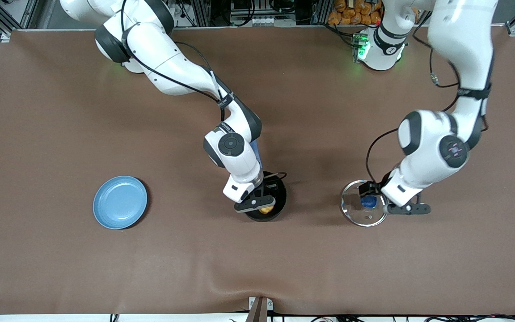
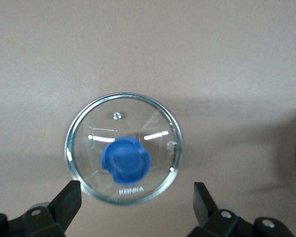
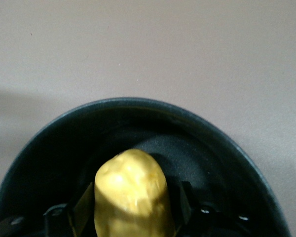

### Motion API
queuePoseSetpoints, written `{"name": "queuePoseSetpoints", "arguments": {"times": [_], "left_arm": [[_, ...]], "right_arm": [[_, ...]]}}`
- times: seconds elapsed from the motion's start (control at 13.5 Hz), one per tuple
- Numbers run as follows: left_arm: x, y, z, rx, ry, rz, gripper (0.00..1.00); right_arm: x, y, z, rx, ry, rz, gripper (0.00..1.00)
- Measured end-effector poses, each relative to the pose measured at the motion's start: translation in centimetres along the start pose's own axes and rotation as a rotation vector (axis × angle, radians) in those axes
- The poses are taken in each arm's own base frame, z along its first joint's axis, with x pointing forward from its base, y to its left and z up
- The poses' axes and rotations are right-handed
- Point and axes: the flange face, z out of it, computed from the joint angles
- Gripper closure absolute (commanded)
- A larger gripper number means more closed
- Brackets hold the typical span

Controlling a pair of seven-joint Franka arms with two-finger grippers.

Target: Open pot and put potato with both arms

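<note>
A: Count what sits on the desk.

B: One pot, black, just below the middle of the front frame. One potato. One glass lid with a blue knob, at lower right of centre, toward the left arm's end. One light-blue plate at lower left of the frame, well apart from the rest. Two arms, each with one tool.

A: Where is the potato relative to the right tool?

B: Between its fingers. In the right wrist view the potato fills the lower middle of the frame, a dark finger at each flank, and that tool is letting go of it. It lies inside the pot, whose rim curves around it.

A: And the left tool?

B: Over the lid's knob. In the left wrist view its fingers stand spread wide at the bottom of the frame, touching nothing. The lid lies flat on the desk between them, its knob near the centre.
</note>
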Motion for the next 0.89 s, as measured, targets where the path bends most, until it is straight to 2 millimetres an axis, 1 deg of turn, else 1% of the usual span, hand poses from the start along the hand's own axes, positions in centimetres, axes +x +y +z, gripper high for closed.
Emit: {"name": "queuePoseSetpoints", "arguments": {"times": [0.15,0.22,0.3,0.37,0.52,0.59,0.67,0.74,0.89], "left_arm": [[-0.2,-0.4,-4.6,-0.018,0.014,-0.009,0.0],[-0.4,-0.6,-6.7,-0.027,0.019,-0.011,0.0],[-0.8,-0.8,-8.8,-0.035,0.024,-0.013,0.0],[-1.1,-0.9,-11.0,-0.044,0.027,-0.014,0.0],[-1.7,-1.0,-15.2,-0.041,0.018,0.0,0.0],[-1.9,-0.8,-17.3,-0.023,0.006,0.018,0.0],[-2.0,-0.6,-19.4,-0.005,-0.004,0.029,0.0],[-2.0,-0.3,-21.3,0.005,-0.009,0.029,0.0],[-2.1,0.1,-23.9,0.027,-0.018,0.032,0.0]], "right_arm": [[0.7,0.0,-0.8,0.004,0.017,0.002,0.19],[1.4,-0.1,-1.7,0.004,0.022,0.005,0.18],[2.1,-0.1,-3.0,-0.003,0.017,0.009,0.18],[2.8,0.0,-4.7,-0.019,0.0,0.014,0.16],[4.1,0.8,-8.5,-0.062,-0.051,0.029,0.07],[5.0,1.9,-10.5,-0.086,-0.076,0.046,0.0],[5.9,3.3,-12.7,-0.108,-0.095,0.068,0.0],[7.1,5.2,-14.9,-0.128,-0.108,0.097,0.0],[9.7,10.4,-19.7,-0.159,-0.115,0.173,0.0]]}}
